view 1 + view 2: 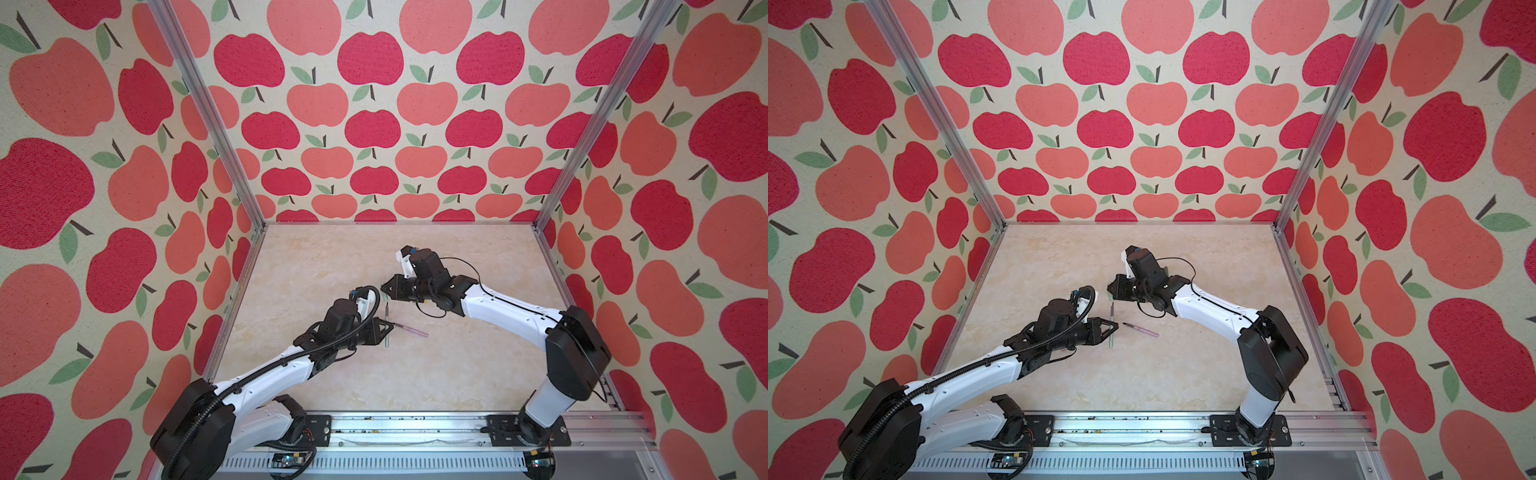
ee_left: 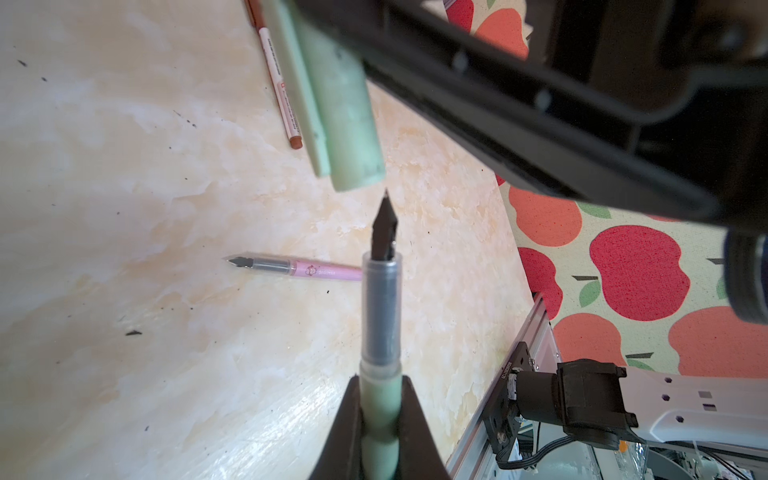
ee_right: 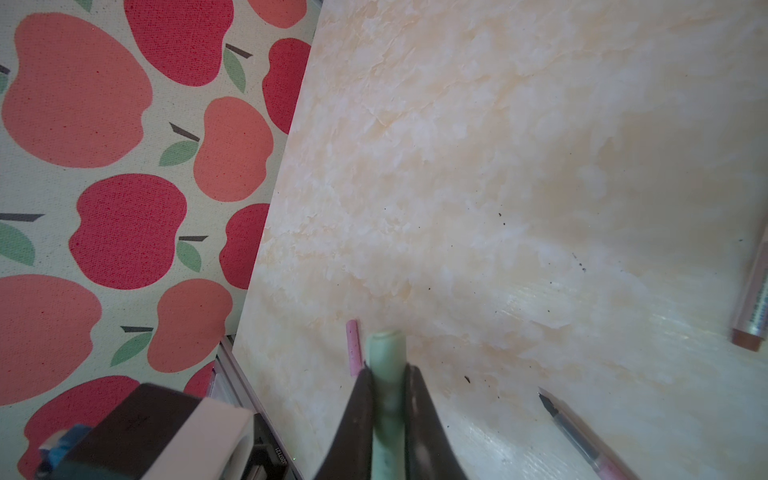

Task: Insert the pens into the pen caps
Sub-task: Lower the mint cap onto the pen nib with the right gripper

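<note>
Left wrist view showed left gripper (image 2: 381, 380) clamped on pale green pen (image 2: 381, 291), right gripper (image 3: 386, 372) pinching pale green cap (image 2: 353, 137); the seemingly off-centre nib could strike the rim and skid.

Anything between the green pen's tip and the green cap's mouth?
Nothing. In the left wrist view the pale green pen points at the pale green cap, its tip just short of the mouth; only table shows behind.

robot test cell, aluminium frame (image 1: 203, 104), apple-print walls (image 1: 370, 124), marbled tabletop (image 1: 436, 374)
</note>
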Robot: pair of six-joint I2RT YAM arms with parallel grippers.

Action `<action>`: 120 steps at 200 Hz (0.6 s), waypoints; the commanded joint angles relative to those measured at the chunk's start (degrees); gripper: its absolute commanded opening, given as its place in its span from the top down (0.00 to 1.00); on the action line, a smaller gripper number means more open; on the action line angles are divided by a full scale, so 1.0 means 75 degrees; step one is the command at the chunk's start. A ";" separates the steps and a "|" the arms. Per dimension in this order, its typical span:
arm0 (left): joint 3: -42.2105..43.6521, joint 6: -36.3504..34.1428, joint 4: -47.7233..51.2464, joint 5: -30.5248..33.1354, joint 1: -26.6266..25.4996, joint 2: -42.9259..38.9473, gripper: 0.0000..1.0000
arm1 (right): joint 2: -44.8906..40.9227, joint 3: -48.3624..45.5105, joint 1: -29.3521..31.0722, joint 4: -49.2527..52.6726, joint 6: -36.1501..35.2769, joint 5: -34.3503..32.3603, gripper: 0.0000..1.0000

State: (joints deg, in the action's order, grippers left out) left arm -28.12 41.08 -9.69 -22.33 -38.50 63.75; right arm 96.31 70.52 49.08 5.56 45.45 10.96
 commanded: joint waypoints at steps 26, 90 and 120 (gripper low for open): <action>-0.0171 -0.0075 -0.0103 0.0106 -0.0040 -0.0156 1.00 | -0.0396 -0.0112 0.0030 -0.0074 -0.0154 -0.0114 0.95; -0.0083 -0.0028 -0.0172 0.0164 -0.0046 -0.0377 1.00 | -0.0434 -0.0133 0.0077 -0.0039 -0.0165 -0.0133 0.95; -0.0104 -0.0039 -0.0122 0.0149 -0.0043 -0.0445 1.00 | -0.0383 -0.0239 0.0077 -0.0108 -0.0142 -0.0138 0.95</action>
State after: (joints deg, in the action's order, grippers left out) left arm -28.10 41.12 -9.58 -21.80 -38.50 61.47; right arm 94.80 70.04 49.12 5.06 45.45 10.81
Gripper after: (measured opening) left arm 0.135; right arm 0.141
